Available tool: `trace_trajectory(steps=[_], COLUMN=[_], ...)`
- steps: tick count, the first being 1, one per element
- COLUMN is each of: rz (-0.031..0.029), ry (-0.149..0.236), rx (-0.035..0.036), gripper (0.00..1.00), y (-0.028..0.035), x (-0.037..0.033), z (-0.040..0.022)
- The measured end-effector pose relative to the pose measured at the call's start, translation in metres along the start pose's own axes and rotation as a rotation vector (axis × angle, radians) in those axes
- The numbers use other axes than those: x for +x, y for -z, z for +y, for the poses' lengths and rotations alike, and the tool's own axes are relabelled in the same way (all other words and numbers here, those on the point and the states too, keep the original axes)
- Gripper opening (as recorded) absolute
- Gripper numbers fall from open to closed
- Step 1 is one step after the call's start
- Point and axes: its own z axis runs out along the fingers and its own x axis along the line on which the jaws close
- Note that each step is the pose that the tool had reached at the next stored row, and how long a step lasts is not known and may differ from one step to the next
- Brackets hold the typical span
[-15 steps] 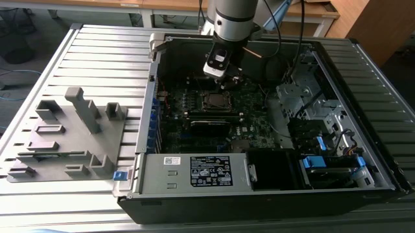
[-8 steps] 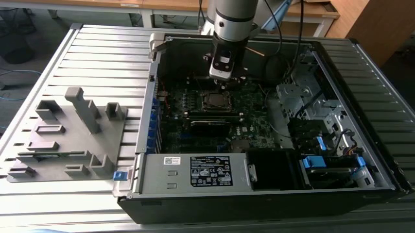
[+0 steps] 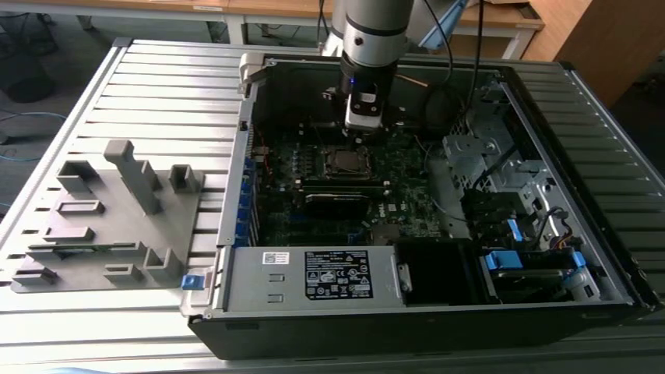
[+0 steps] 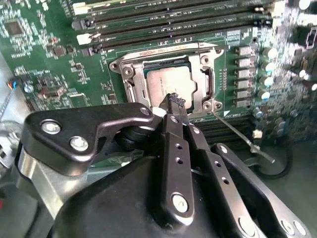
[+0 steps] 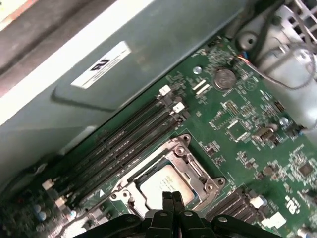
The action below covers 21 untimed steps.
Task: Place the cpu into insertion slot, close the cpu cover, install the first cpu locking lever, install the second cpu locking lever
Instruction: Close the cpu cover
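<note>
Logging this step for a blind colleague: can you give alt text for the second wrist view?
The gripper, fingers shut together, hangs over the cpu, which lies in its socket with the cpu cover framing it. A thin metal lever angles away from the socket across the green motherboard.

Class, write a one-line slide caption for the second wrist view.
Gripper, jaws together, poised over the cpu, which sits framed by the cpu cover on the motherboard.

Robotics lab or test workshop. Robot arm (image 3: 372, 39) reaches into opened desktop computer case (image 3: 416, 331), green motherboard (image 3: 406, 187) exposed. Case lies on ribbed metal surface (image 3: 156, 86) beside grey moulded parts fixture (image 3: 104, 210). Wooden desks (image 3: 208, 6) and wooden cabinet (image 3: 613, 39) stand behind surface.
</note>
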Motion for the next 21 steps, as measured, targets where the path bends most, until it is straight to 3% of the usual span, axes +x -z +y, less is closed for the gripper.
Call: trace_trajectory(steps=[11,21], rz=[0.0029,0.0030], ry=[0.198,0.207], rx=[0.0019,0.0020], gripper=[0.11,0.11], y=[-0.0008,-0.0008], x=[0.0000,0.0000], z=[0.0000,0.0000])
